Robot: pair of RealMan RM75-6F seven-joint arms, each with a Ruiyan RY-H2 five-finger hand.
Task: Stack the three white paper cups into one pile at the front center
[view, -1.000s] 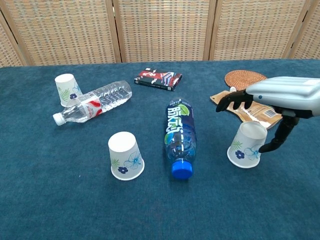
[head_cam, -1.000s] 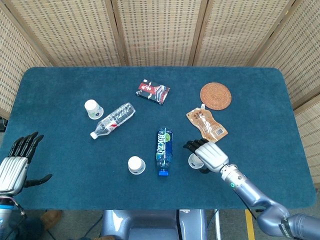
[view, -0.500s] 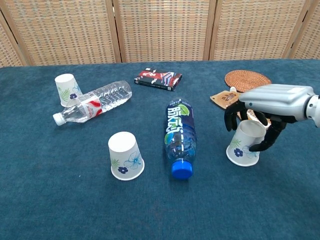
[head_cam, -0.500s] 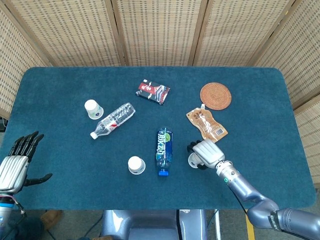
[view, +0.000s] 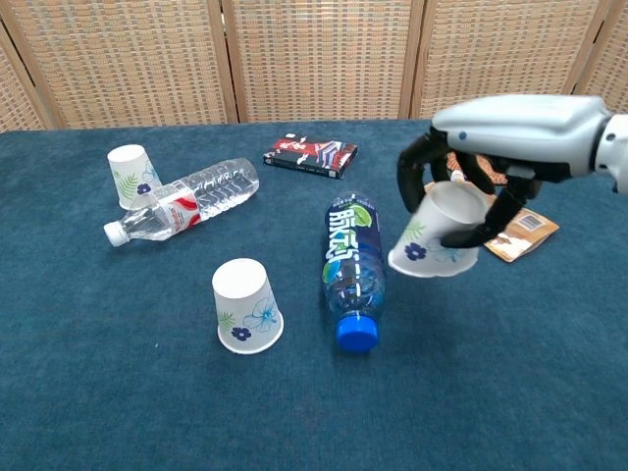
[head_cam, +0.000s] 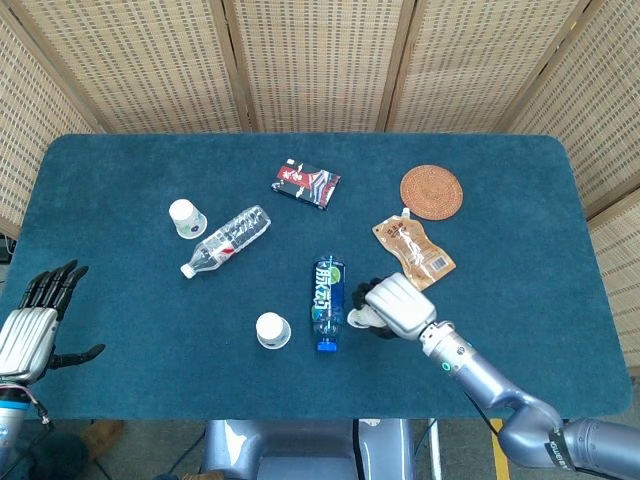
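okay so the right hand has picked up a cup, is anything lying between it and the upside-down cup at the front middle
Yes. The blue-capped bottle lies on its side between the lifted cup in the right hand and the upside-down cup. The cup is off the table, so it could probably pass over the bottle.

Head view high, looking down, chest view low, nearer, both sharing table [head_cam: 120, 340]

A staged test space, like a lab: a blue felt-covered surface [head_cam: 120, 330] hemmed in by woven rattan screens [head_cam: 310, 60], with bare floor and yellow marking tape [head_cam: 497, 432] showing below the front edge.
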